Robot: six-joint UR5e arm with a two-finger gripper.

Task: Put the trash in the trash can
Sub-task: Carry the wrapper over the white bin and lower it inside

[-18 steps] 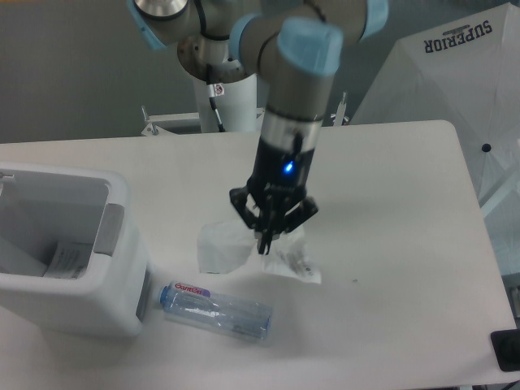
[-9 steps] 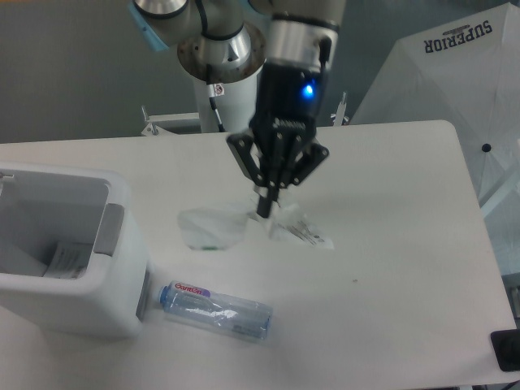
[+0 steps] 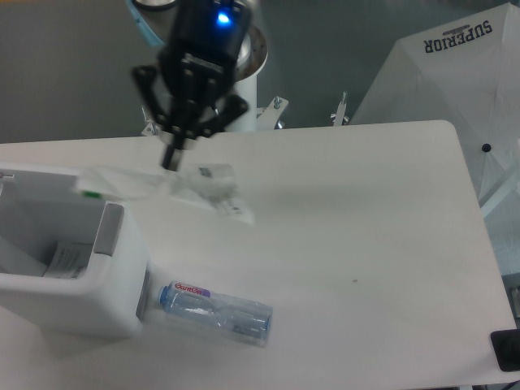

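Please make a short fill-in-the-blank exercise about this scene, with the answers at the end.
1. The claw holds the ____ in the air.
2. The bottle lies on the table with its cap toward the ____.
3. The bin is ____ in colour.
4. The light on the arm is ____.

Answers: wrapper; bin; white; blue

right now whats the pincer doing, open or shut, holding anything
Pincer: shut on the clear plastic wrapper, which hangs lifted off the table beside the white bin.
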